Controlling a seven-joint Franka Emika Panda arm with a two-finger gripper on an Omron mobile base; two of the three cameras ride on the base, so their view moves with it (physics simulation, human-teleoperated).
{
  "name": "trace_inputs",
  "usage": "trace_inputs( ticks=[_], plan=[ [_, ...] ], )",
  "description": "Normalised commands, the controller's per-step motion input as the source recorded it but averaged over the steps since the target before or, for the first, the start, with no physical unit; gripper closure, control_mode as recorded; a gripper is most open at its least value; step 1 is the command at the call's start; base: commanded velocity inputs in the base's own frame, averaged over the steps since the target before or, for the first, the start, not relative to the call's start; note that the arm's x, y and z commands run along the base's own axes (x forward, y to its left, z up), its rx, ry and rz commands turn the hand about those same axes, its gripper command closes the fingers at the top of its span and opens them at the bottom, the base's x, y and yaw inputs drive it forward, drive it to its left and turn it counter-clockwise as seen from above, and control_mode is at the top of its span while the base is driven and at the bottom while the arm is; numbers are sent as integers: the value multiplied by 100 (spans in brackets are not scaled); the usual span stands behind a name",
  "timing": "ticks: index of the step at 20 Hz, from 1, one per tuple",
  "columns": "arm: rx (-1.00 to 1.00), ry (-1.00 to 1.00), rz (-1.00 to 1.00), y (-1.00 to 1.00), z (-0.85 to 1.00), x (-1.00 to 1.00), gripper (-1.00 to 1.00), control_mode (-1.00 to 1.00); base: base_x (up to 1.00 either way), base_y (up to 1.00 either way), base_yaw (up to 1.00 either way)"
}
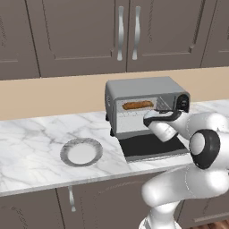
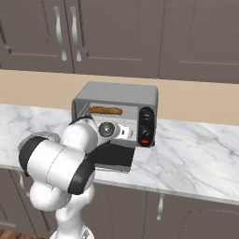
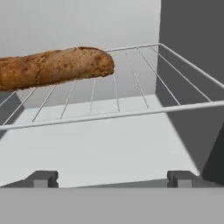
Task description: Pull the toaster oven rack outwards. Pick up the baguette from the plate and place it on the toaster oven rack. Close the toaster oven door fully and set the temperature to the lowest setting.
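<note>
Looking along my pincer (image 3: 112,178), its two tips stand wide apart with nothing between them, just short of the front wire of the toaster oven rack (image 3: 131,111), and farther in the baguette (image 3: 52,68) lies on that rack inside the toaster oven (image 1: 147,91). The plate (image 1: 82,151) sits bare on the surface to the oven's left. I judge placing done; next I must back out, get under the lowered toaster oven door (image 1: 152,147) and swing it shut.
</note>
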Motion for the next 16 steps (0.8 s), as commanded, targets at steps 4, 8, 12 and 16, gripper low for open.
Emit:
trace_inputs(
  ticks=[4,8,12,16],
  plan=[
    [7,6,-2,-31,97,-43,-100,-100,0,0,0],
    [4,12,-3,-19,100,-8,-100,-100,0,0,0],
    [7,16,-9,-28,100,0,-100,-100,0,0,0],
    [12,32,-16,-64,100,-16,-100,-100,0,0,0]
  ],
)
